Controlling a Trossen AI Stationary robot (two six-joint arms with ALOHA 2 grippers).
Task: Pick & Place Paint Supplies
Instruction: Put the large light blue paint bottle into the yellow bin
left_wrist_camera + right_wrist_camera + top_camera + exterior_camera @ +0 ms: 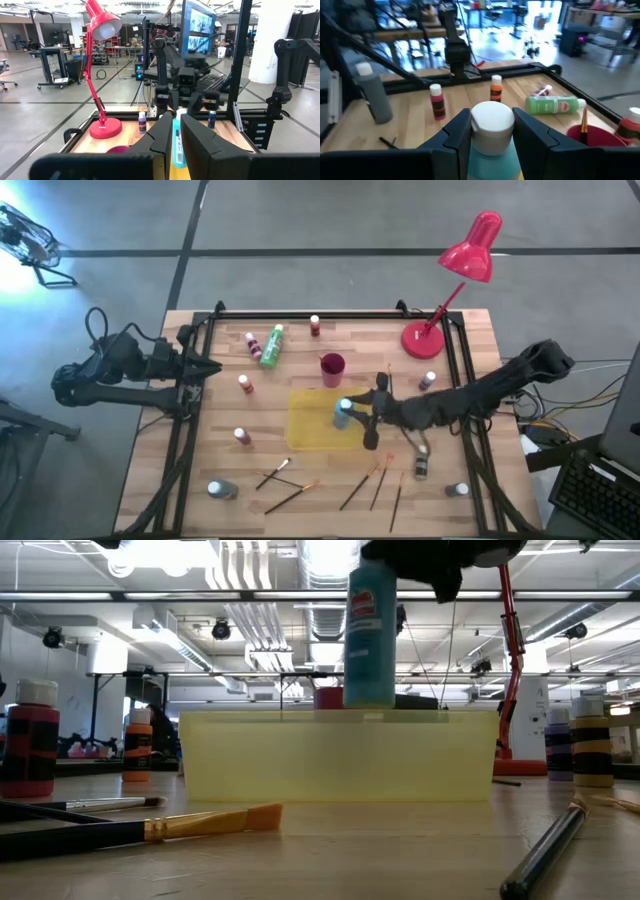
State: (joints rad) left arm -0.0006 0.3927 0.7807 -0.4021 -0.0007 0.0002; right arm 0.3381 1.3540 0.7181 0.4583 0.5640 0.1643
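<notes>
Currently the right gripper (352, 412) is clamped on the blue bottle (342, 415) over the tray (305, 425); releasing off-vertical could tip it, while the left gripper (207, 367), fingers nearly closed and empty, waits well clear of the tray.

Wooden table (210, 455) with yellow tray (310, 425), red lamp (428, 338), magenta cup (332, 366), scattered paint bottles (271, 346), brushes (290, 498)
</notes>
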